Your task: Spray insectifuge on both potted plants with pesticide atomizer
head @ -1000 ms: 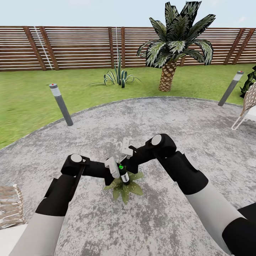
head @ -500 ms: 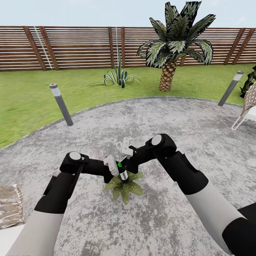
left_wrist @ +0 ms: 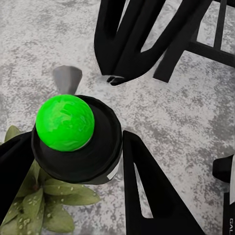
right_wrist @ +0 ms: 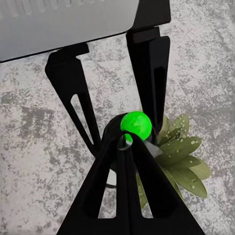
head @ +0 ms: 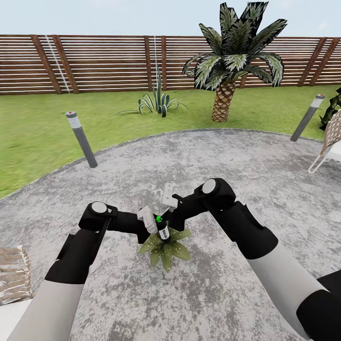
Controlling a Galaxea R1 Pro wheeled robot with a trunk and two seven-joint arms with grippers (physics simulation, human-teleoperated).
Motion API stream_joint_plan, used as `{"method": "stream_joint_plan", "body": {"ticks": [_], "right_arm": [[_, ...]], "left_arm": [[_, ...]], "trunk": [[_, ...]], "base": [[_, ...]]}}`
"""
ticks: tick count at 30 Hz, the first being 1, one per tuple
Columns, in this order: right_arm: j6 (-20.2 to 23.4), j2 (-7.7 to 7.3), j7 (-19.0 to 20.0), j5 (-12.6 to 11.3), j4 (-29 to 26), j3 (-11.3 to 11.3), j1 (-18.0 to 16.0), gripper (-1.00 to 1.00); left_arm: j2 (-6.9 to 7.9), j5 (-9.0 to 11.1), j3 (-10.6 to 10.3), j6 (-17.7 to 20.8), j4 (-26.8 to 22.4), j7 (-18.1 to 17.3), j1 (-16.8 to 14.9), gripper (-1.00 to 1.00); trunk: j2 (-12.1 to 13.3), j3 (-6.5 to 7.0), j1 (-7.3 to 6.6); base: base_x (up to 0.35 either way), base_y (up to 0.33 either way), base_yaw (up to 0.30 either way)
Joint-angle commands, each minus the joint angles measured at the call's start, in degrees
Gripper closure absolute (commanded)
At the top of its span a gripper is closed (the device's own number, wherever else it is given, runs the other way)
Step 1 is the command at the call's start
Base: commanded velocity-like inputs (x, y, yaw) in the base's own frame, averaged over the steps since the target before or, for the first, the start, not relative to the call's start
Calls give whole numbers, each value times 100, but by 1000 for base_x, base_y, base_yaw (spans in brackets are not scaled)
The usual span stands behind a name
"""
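Observation:
The pesticide atomizer point(head: 163, 233), a small dark bottle with a white label, hangs upright just above a potted plant point(head: 165, 250) on the grey paving. My left gripper point(head: 157, 231) is shut on the bottle's body. In the left wrist view the bottle's round top button point(left_wrist: 65, 122) shows bright green, with the grey nozzle point(left_wrist: 66, 80) beside it. My right gripper point(right_wrist: 126, 142) is shut, and its joined tips are near but clear of the green button point(right_wrist: 135, 126). The plant's leaves point(right_wrist: 183, 156) carry small droplets. Its pot is hidden under the leaves.
Grey bollards stand at the paving's edge at left point(head: 81, 139) and right point(head: 308, 117). A palm point(head: 232, 61) and a spiky agave point(head: 158, 102) grow on the lawn before the slat fence point(head: 94, 61). A chair point(head: 330, 142) is at right and a wicker piece point(head: 13, 279) at lower left.
My left arm has drawn the atomizer slightly up and to the left. The plant and the camera have not moved.

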Motion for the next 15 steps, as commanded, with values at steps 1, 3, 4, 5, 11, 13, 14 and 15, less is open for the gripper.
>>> {"method": "stream_joint_plan", "body": {"ticks": [1, 3, 4, 5, 11, 13, 14, 15], "right_arm": [[44, -4, 36, 39, -9, 6, -6, 100], [44, -6, 36, 39, -9, 6, -9, 100], [44, -9, 36, 39, -9, 6, -11, 100], [44, -11, 36, 39, -9, 6, -12, 100], [44, -14, 36, 39, -9, 6, -19, 100], [44, -14, 36, 39, -9, 6, -23, 100], [44, -14, 36, 39, -9, 6, -24, 100], [44, -14, 36, 39, -9, 6, -24, 100]], "left_arm": [[0, -30, 0, 60, -5, -43, 0, 100], [3, -15, -2, 60, -4, -43, 3, 100], [5, -9, -2, 60, -4, -43, 6, 100], [6, -6, -3, 60, -4, -42, 8, 100], [0, 0, -65, 60, -3, -46, 24, 100], [-1, 0, -140, 60, -3, -45, 24, 100], [-1, 0, -157, 60, -3, -45, 21, 100], [-1, 1, -170, 60, -3, -45, 18, 100]], "trunk": [[-2, -5, 0], [-2, -5, 0], [-2, -5, 0], [-2, -5, 0], [-2, -5, 0], [-2, -5, 0], [-2, -5, 0], [-2, -5, 0]], "base": [[0, 0, 0], [0, 0, 0], [0, 0, 0], [0, 0, 0], [0, 0, 0], [0, 0, 0], [0, 0, 0], [0, 0, 0]]}}
